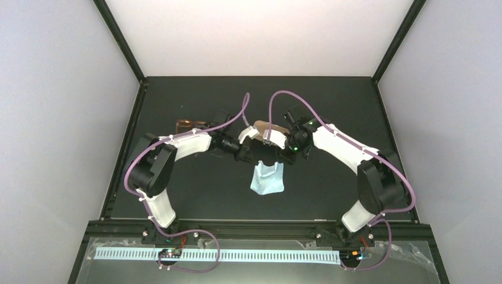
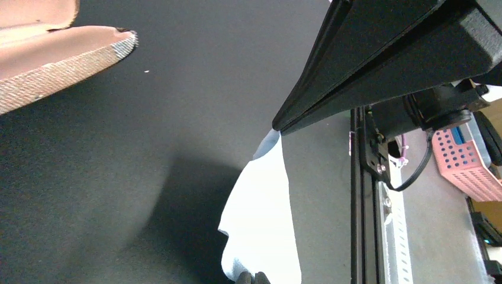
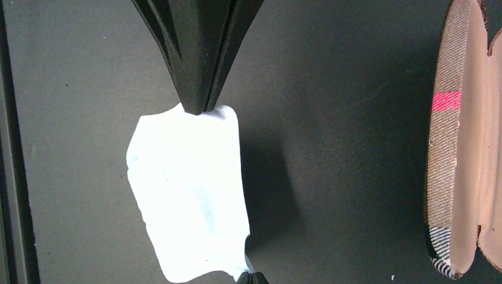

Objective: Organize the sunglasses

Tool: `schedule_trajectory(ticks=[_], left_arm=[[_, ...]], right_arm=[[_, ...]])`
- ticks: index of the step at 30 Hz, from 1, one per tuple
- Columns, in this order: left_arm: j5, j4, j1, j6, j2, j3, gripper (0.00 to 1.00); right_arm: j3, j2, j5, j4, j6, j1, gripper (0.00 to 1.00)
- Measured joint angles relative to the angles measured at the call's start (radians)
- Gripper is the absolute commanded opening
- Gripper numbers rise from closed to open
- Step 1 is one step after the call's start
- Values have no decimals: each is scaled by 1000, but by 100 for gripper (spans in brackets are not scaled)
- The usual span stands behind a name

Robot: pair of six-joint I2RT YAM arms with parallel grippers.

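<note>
Above mid-table, nearest me: cloth (image 1: pixel 267 180) held up between both claws | left claw (image 2: pixel 277 126): I read it fully closed, pinching one cloth corner | right claw (image 3: pixel 199 108): fully closed, pinching another corner | behind them: case (image 1: pixel 269 128) lies open | far left: sunglasses (image 1: pixel 190 125) rest on the table (image 1: pixel 331 106), beyond the left arm (image 1: pixel 189 145).

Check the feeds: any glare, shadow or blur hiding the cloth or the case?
Top external: even light, back wall washed out, cloth clear. Left wrist: cloth casts a soft shadow on the mat; case cut off by the frame edge. Right wrist: cloth glares white below the right claw; case weave sharp.
</note>
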Motion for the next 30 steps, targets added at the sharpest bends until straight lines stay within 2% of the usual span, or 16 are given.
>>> schedule_trajectory(ticks=[30], left_arm=[[-122, 103, 25, -79, 32, 6, 1]], right_arm=[[9, 81, 77, 76, -11, -42, 1]])
